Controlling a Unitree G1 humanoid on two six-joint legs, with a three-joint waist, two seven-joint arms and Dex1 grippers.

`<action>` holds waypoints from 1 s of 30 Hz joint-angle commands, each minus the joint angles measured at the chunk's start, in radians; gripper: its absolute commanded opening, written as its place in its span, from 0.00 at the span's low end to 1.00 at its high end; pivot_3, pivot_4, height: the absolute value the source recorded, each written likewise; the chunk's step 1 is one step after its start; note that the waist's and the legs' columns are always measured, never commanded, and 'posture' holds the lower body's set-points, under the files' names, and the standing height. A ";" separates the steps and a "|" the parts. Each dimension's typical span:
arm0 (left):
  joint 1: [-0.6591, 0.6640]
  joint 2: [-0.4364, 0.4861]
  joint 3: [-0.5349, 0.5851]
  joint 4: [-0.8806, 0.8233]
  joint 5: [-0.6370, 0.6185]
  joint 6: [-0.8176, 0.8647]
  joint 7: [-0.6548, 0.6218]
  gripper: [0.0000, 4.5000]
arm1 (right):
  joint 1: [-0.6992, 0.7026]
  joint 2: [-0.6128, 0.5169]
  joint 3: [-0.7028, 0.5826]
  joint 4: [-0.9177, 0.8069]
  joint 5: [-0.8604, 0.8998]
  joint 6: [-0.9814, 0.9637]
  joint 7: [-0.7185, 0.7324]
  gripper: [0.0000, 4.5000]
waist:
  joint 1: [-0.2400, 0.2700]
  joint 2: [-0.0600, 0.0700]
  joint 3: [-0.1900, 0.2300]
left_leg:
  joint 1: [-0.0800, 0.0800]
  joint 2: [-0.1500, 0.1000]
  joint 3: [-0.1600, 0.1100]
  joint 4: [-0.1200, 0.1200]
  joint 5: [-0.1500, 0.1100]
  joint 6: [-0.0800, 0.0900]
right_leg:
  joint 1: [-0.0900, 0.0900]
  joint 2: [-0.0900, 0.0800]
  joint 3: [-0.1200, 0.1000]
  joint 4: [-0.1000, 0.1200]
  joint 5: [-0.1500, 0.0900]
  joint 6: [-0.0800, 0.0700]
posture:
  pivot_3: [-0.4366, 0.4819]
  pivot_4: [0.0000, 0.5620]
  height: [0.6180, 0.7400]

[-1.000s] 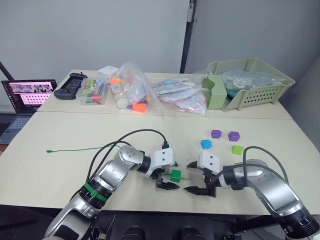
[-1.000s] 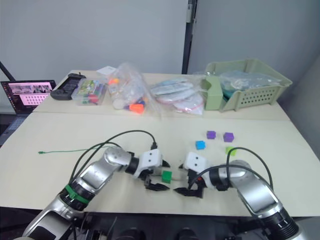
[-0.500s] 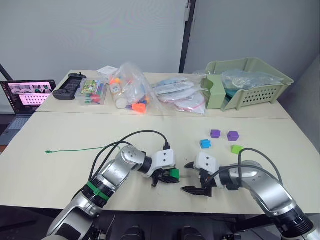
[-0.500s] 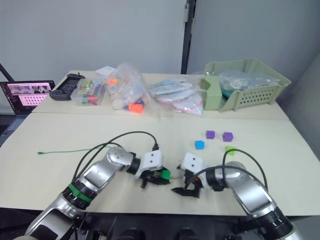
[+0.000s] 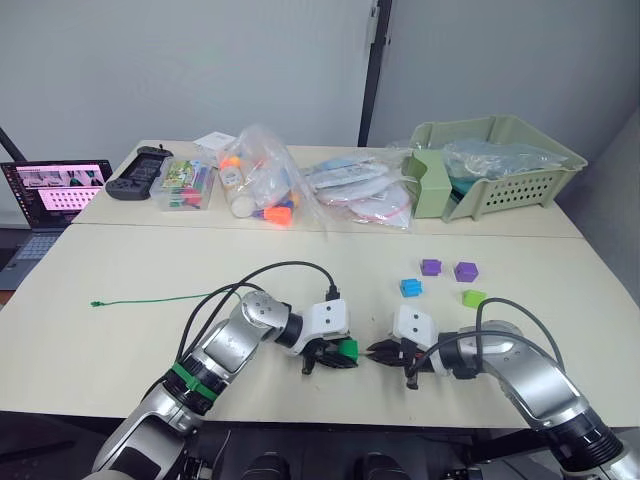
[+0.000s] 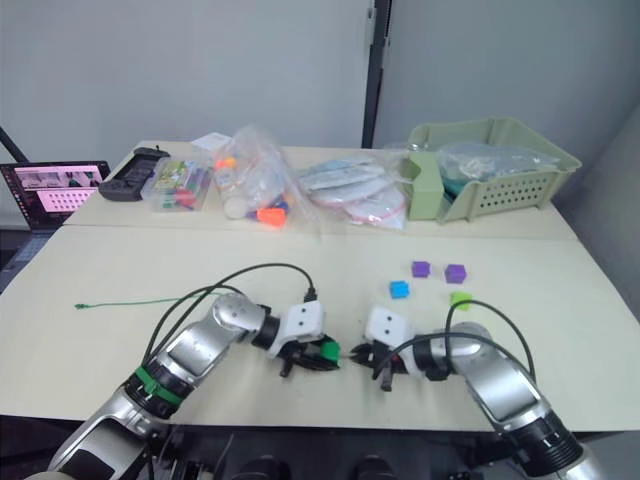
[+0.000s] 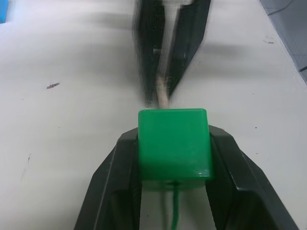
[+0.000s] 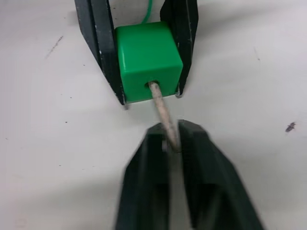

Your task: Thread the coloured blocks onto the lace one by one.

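On the surface point(image 5: 120, 260), my left tool point(image 7: 173, 158) clamps the dark green block point(image 8: 147, 60). Beside that block, my right tool point(image 8: 173, 143) pinches the lace tip point(image 8: 162, 111), poking through it. First block threading; four loose blocks point(image 5: 440, 278) wait beyond.

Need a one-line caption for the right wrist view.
Right hand pinches the lace tip emerging from the dark green block held by the left hand.

Bare table point(image 5: 130, 340) flanks both hands; blocks point(image 5: 440, 277) behind.
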 commanded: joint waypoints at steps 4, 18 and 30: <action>-0.019 0.002 0.005 -0.020 -0.006 -0.016 -0.016 0.27 | -0.001 -0.013 -0.026 -0.020 0.002 -0.021 0.005 0.00 | 0.001 0.000 0.000 | 0.000 0.000 0.000 0.000 0.000 0.000 | 0.000 0.000 0.000 0.000 0.000 0.000 | 0.48 0.27 1.00; -0.019 0.426 0.208 0.406 0.001 -0.410 -0.230 0.27 | 0.100 -0.168 -0.155 -0.071 0.050 -0.066 0.081 0.00 | -0.001 0.000 0.000 | 0.001 0.002 0.001 -0.001 0.000 0.000 | -0.001 0.000 0.000 0.000 0.000 0.000 | 0.48 0.27 1.00; -0.092 0.540 0.343 0.926 -0.006 -0.716 -0.275 0.27 | 0.103 -0.164 -0.178 -0.055 0.050 -0.087 0.089 0.00 | -0.025 0.000 0.000 | 0.003 0.007 0.008 -0.002 0.000 0.000 | -0.002 0.004 0.000 0.001 0.000 -0.004 | 0.48 0.27 1.00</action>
